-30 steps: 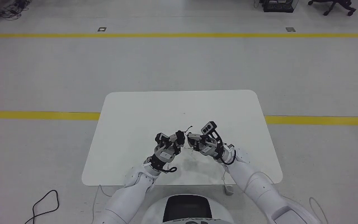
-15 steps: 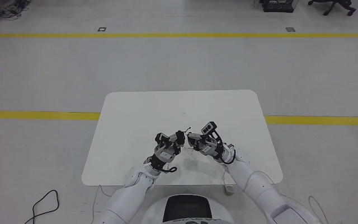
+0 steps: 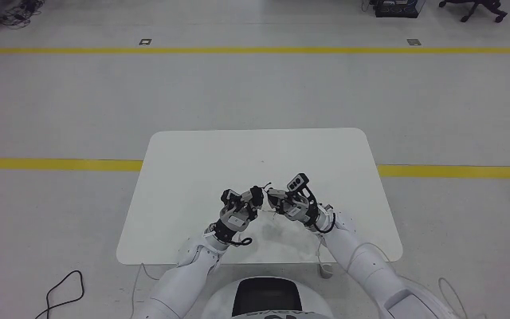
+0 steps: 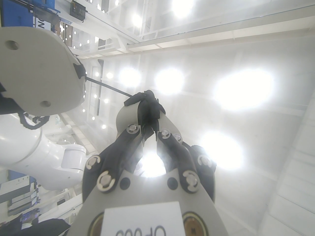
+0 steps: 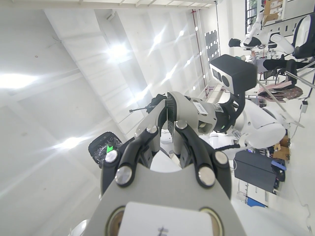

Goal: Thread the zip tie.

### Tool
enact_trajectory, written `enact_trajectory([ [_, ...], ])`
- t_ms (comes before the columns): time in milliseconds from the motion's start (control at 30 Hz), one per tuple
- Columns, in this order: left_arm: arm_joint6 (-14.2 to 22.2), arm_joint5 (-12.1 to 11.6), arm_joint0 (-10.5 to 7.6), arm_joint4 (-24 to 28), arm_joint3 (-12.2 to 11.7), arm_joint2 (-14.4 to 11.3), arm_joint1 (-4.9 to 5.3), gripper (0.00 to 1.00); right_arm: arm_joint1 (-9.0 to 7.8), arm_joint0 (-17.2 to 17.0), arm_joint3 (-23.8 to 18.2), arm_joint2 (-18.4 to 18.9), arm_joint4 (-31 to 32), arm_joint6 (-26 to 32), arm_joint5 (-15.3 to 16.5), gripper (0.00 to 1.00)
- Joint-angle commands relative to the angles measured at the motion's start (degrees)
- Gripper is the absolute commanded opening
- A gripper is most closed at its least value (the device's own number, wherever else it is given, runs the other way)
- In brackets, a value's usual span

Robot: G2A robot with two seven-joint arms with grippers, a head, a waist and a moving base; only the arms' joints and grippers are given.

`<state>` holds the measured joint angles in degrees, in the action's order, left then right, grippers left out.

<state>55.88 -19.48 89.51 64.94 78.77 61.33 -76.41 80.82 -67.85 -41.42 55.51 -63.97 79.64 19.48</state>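
A thin black zip tie point(image 3: 266, 190) is held in the air between my two grippers, over the near middle of the white table point(image 3: 199, 167). My left gripper point(image 3: 256, 196) is shut on one bunched end of the zip tie point(image 4: 147, 103). From there the strap point(image 4: 108, 87) runs straight to my right gripper point(image 3: 273, 200), which is shut on it. In the right wrist view, the right gripper point(image 5: 166, 104) stands closed right against the left one, and a short tip of the zip tie point(image 5: 137, 109) sticks out sideways past the fingers point(image 5: 153, 115).
The table top around the arms is bare white, and its near edge point(image 3: 263, 261) lies just below the grippers. Beyond the table, yellow floor lines point(image 3: 72, 164) cross the grey floor.
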Motion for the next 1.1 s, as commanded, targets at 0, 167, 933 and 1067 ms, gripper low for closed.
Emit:
enact_trajectory([
  [0, 0.00, 0.00, 0.00, 0.00, 0.00, 0.00, 0.00, 0.00, 0.02, 0.01, 0.04, 0.04, 0.06, 0.00, 0.00, 0.00],
  [167, 0.00, 0.00, 0.00, 0.00, 0.00, 0.00, 0.00, 0.00, 0.05, -0.07, 0.09, 0.29, 0.16, 0.00, 0.00, 0.00],
  [933, 0.00, 0.00, 0.00, 0.00, 0.00, 0.00, 0.00, 0.00, 0.31, 0.46, 1.80, 0.24, -0.30, 0.00, 0.00, 0.00],
  [1067, 0.00, 0.00, 0.00, 0.00, 0.00, 0.00, 0.00, 0.00, 0.39, 0.63, 2.16, 0.15, -0.38, 0.00, 0.00, 0.00],
])
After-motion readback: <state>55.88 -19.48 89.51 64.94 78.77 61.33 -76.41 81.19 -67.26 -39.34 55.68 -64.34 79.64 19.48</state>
